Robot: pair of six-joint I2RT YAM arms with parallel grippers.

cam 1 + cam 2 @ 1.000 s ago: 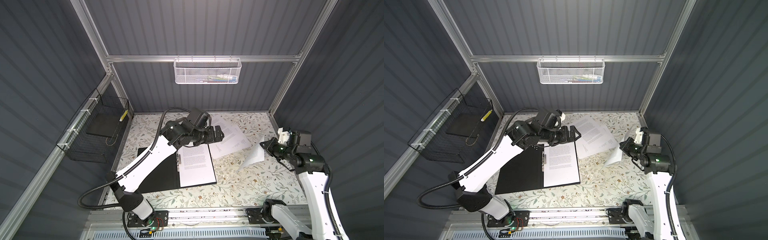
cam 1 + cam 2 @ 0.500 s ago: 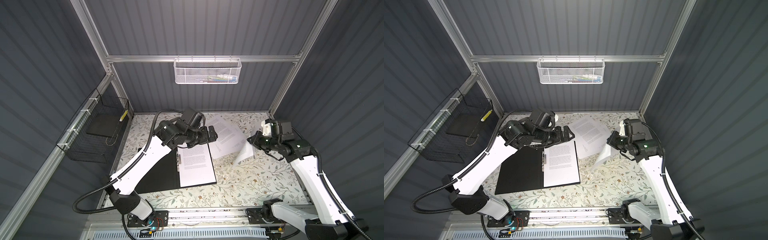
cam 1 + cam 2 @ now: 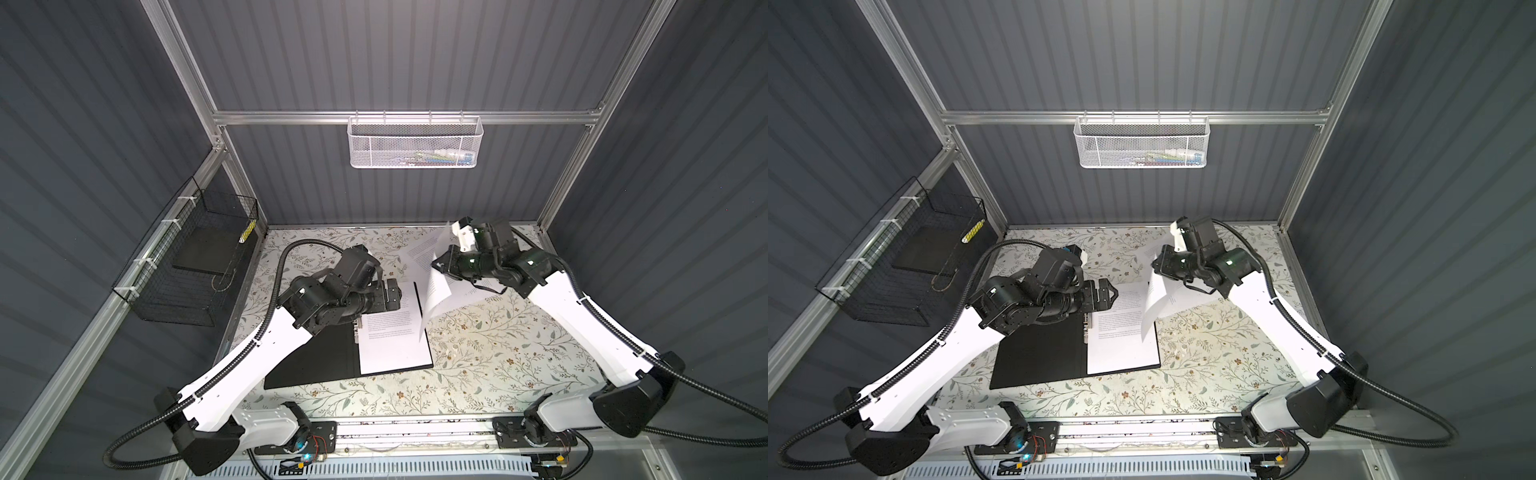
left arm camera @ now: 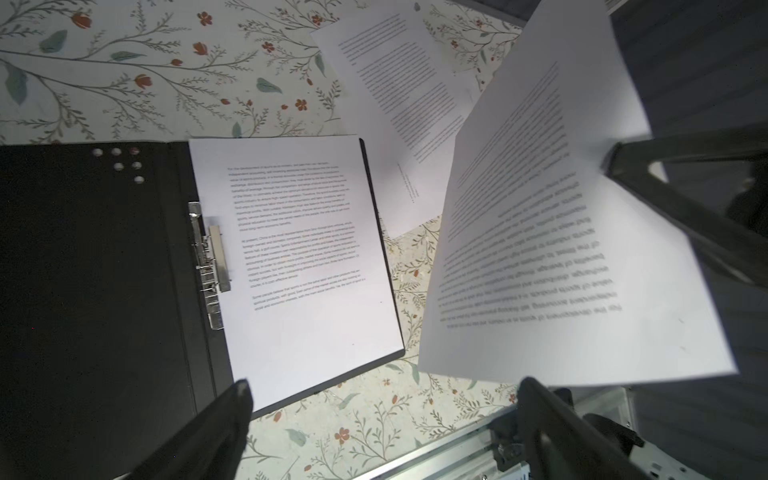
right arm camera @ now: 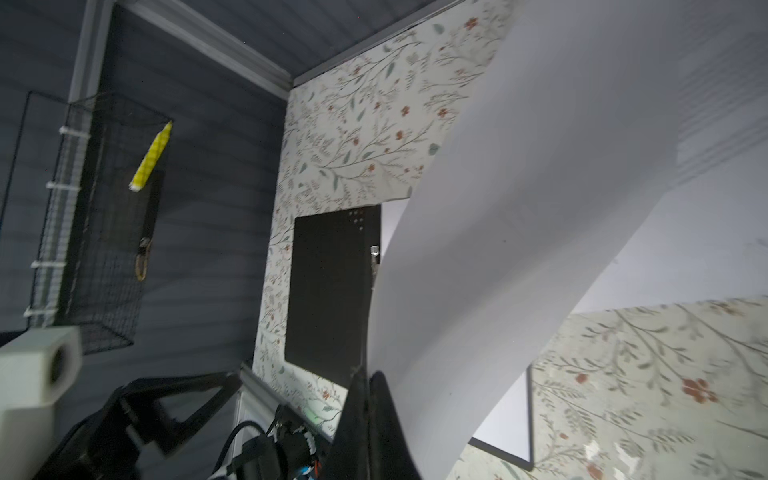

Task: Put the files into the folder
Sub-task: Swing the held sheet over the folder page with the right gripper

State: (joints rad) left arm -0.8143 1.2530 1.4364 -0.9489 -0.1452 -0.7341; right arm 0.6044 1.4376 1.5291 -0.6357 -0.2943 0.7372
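The folder (image 3: 316,357) (image 3: 1038,353) (image 4: 91,270) (image 5: 328,291) lies open on the floral table, black inside up, with a metal clip at its spine. One printed sheet (image 3: 390,336) (image 3: 1121,336) (image 4: 299,257) lies flat in its right half. My right gripper (image 3: 438,264) (image 3: 1156,266) (image 5: 368,378) is shut on the edge of another sheet (image 3: 436,291) (image 3: 1154,303) (image 4: 561,249) (image 5: 519,208), which hangs curved in the air over the folder's right edge. My left gripper (image 3: 392,293) (image 3: 1111,296) (image 4: 384,384) hovers open and empty over the folder's far edge. More files (image 3: 419,253) (image 4: 399,83) lie on the table behind.
A black wire basket (image 3: 195,266) on the left wall holds a dark slab and a yellow item (image 5: 151,156). A white mesh basket (image 3: 415,143) hangs on the back wall. An aluminium rail (image 3: 415,428) runs along the table's front edge.
My right gripper has carried its sheet leftward, from the table's right side to the folder's right edge. My left gripper has drawn back to the left, still open.
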